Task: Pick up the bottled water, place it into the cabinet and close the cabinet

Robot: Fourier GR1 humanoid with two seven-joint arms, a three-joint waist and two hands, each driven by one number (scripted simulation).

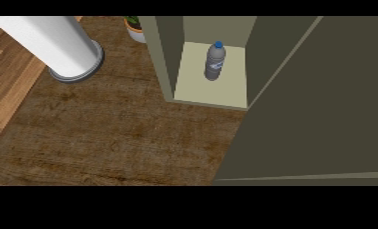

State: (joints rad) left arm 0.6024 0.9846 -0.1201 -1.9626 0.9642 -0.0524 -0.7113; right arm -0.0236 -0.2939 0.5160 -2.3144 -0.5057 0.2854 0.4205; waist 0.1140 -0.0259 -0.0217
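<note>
Bottled water (214,62) stands upright inside the open cabinet (166,58); neither hand shows in the head view, so their state cannot be told.

Bottle: grey body, blue cap, set on the cabinet's pale floor (193,90), near the middle, apart from both side walls. Cabinet door (310,118) swung open, filling the right of the view, its edge running from the cabinet's front corner down to the lower edge. Brown wood-grain worktop (111,133) spreads left of the cabinet. White cylinder on a grey round base (74,75) at upper left. Potted plant (134,29) just behind the cabinet's left wall, partly cut off.
</note>
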